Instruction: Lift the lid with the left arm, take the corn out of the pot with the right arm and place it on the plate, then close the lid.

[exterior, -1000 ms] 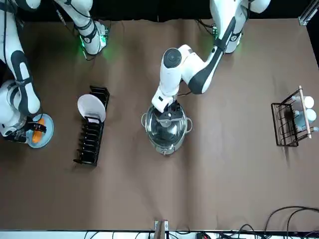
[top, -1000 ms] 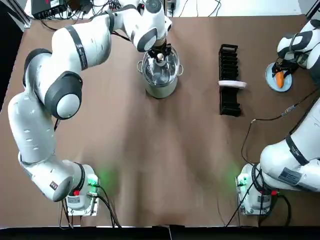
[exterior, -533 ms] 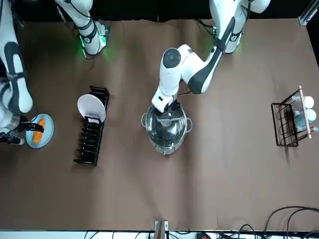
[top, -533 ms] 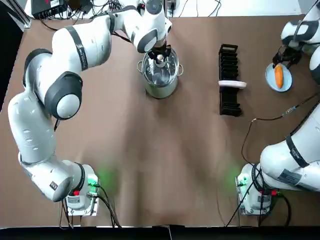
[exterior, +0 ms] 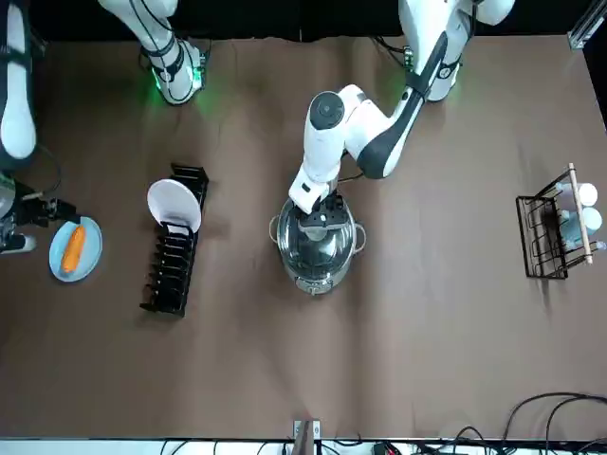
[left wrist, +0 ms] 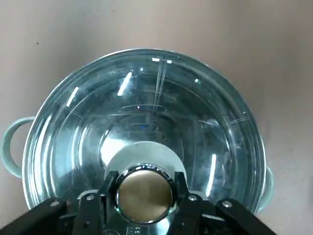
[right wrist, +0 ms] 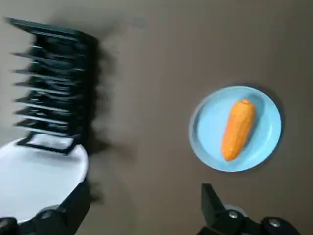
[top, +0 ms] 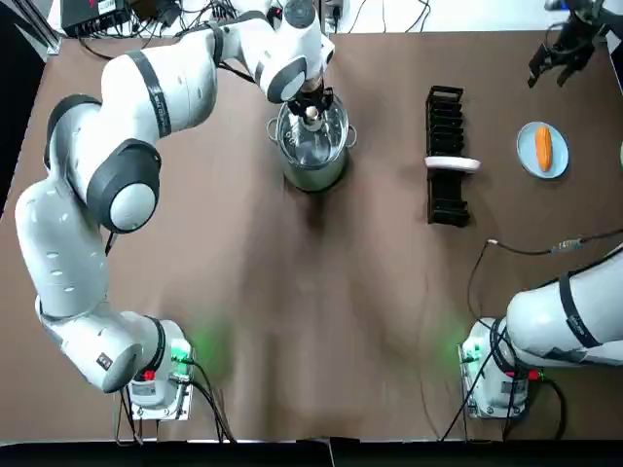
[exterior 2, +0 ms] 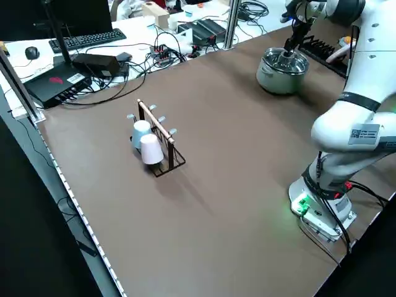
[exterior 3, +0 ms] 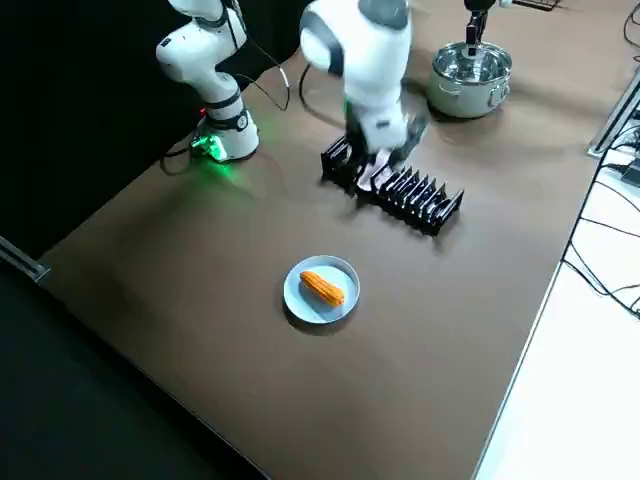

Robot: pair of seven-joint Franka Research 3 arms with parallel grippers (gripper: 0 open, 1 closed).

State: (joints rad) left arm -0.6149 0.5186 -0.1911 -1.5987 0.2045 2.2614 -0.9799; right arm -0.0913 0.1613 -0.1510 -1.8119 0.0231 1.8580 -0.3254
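In the top view your right gripper [top: 553, 60] has pulled off the plate [top: 526, 161], where it sat a second ago, and now hangs beyond its far edge, well apart from it. The corn [top: 543, 147] lies on the plate, free of the fingers. Your left gripper [top: 311, 109] has not shifted and is still over the lid [top: 313, 139] on the pot [top: 311, 173], at the far middle of the table.

In the front view the right gripper [exterior: 38, 210] sits at the picture's left edge, clear of the corn [exterior: 72, 248]. The left gripper [exterior: 318, 220] is on the lid [exterior: 320, 245].

The right side view shows the corn [exterior 3: 322, 287] lying lengthwise on the blue plate [exterior 3: 298, 304].

In the left wrist view the fingers [left wrist: 104, 196] are clamped on the knob [left wrist: 145, 190], with the lid [left wrist: 146, 107] covering the pot's mouth. Whether it is fully seated you cannot tell.

In the right wrist view the right gripper [right wrist: 144, 205] has its fingers spread wide and holds nothing. The corn [right wrist: 238, 128] rests on the plate [right wrist: 264, 142], apart from them, and the dish rack [right wrist: 54, 83] is off to the side.
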